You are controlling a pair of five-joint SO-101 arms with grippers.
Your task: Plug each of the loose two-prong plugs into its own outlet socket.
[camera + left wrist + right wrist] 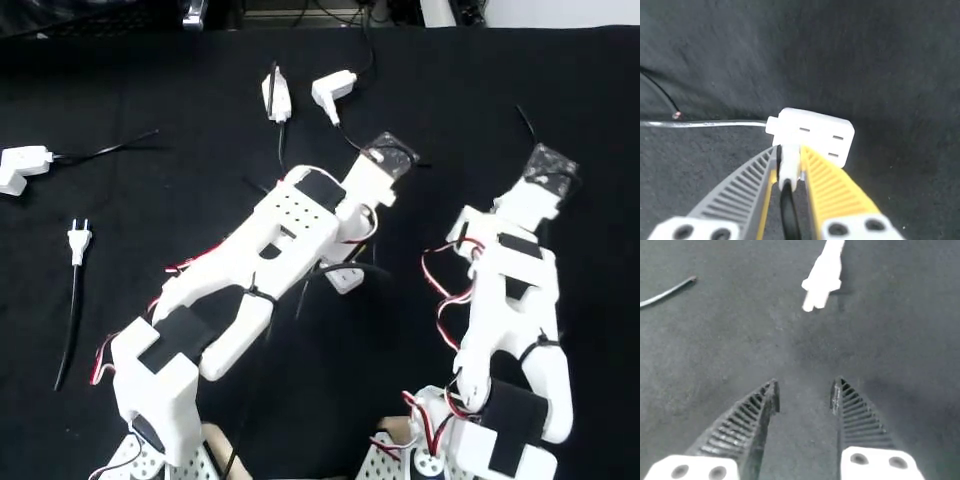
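From above, a white two-prong plug on a limp black cord (78, 238) lies loose, well apart from the white plastic socket block (345, 279) under the left arm (290, 225). Left wrist: the left gripper (788, 152) clamps a small white plug body (788, 172) touching that block (810, 134). Right wrist: the right gripper (804, 390) gapes empty. The plugs look light, rigid and smooth: pinch the body's flat sides, not the cord.
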